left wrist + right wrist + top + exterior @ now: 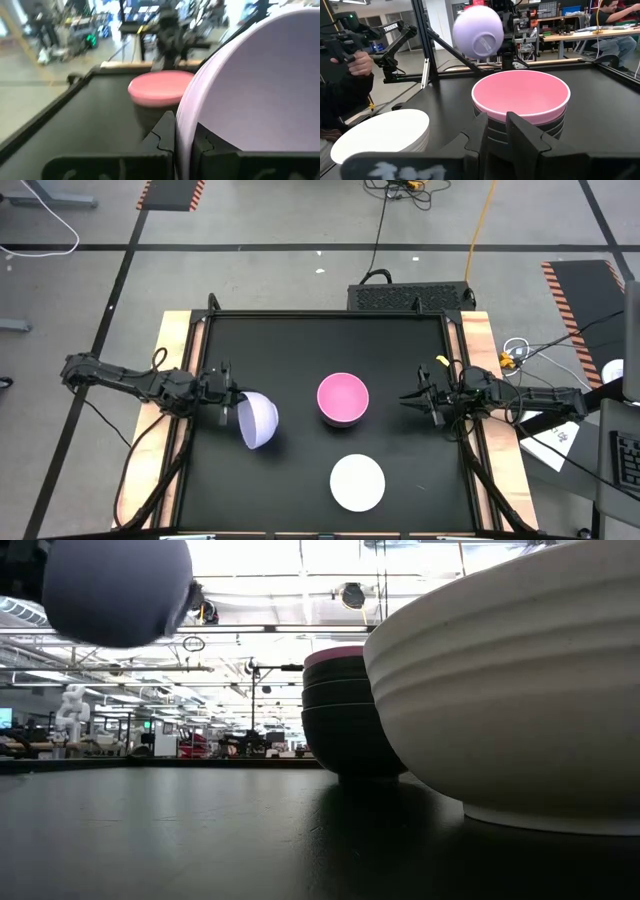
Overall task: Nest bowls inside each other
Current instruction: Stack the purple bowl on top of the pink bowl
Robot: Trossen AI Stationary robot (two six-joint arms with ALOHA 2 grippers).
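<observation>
My left gripper point(232, 408) holds the lavender bowl point(258, 420) over the table's left part. The low view shows that bowl point(115, 590) up in the air. The pink bowl point(343, 398) sits nested on top of a stack of black bowls point(345, 720) at the table's middle. The white bowl point(357, 482) stands upright on its base near the front edge. My right gripper point(408, 397) is slightly open and hovers right of the pink bowl, pointing at it, touching nothing. My left gripper point(182, 135) pinches the lavender bowl's rim point(181, 120), one finger point(162, 132) outside the wall and one inside. The fingers come level from the table's left. The bowl is lifted clear and turned on its side, its opening facing the gripper.
Bare black table lies between the three bowl spots and along the far side point(320, 340). Raised wooden rails point(175, 360) run along the left and right edges. A person point(345, 75) stands beyond the table's front edge, holding a device.
</observation>
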